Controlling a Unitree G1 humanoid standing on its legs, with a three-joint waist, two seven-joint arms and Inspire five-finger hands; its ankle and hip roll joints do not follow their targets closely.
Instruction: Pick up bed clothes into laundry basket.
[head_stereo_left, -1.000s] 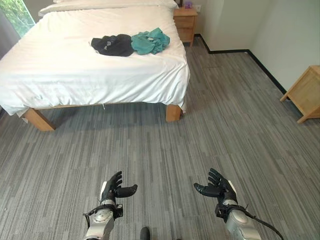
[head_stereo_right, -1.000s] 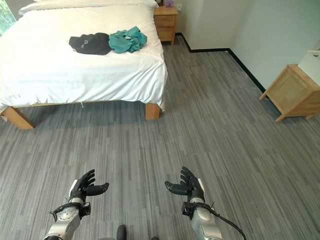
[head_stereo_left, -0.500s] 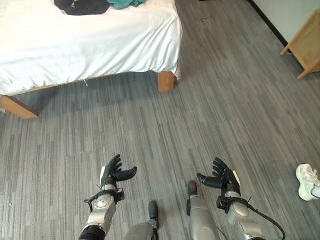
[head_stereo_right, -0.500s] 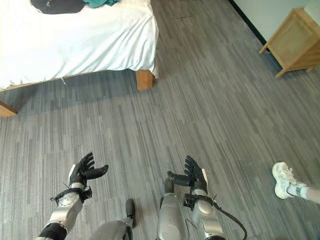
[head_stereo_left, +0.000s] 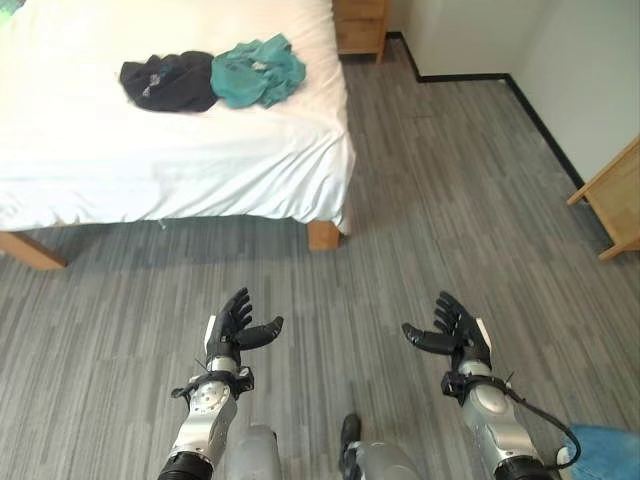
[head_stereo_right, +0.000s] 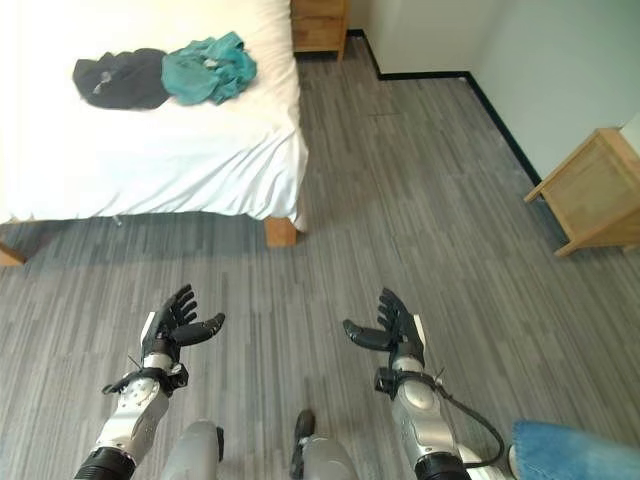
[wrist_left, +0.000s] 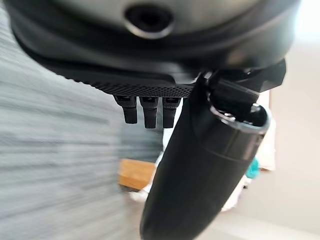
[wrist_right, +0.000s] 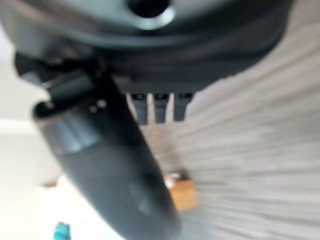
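Bed clothes, two bundles: a black garment (head_stereo_left: 168, 80) and a teal garment (head_stereo_left: 257, 72), lay touching side by side on the white bed (head_stereo_left: 150, 170), upper left of the frame in both eye views. Black one sat to the left, teal one to the right, nearer the bed's right edge. Neither was held.

I had the left hand (head_stereo_left: 234, 330) at lower left of centre and the right hand (head_stereo_left: 452, 335) at lower right of centre, both raised over the grey floor (head_stereo_left: 430, 200), well apart from the bed. Fingers on both were spread and relaxed, thumbs turned inward, palms empty. Wrist views agreed: straight fingers, nothing between them and the thumb.

I couldn't spot a laundry basket. A wooden nightstand (head_stereo_left: 360, 22) stood at top centre by the bed's far corner, another wooden cabinet (head_stereo_left: 612, 205) at the right edge. A blue patch (head_stereo_right: 575, 452) at the bottom right corner looked like a person's trouser leg, but I couldn't be sure.

My read on the step: approach phase, grasp not begun. Next move called for walking me up to the bed's right side until the teal garment came within reach, then lowering one open hand onto it to gather cloth. The basket needed locating before any drop.
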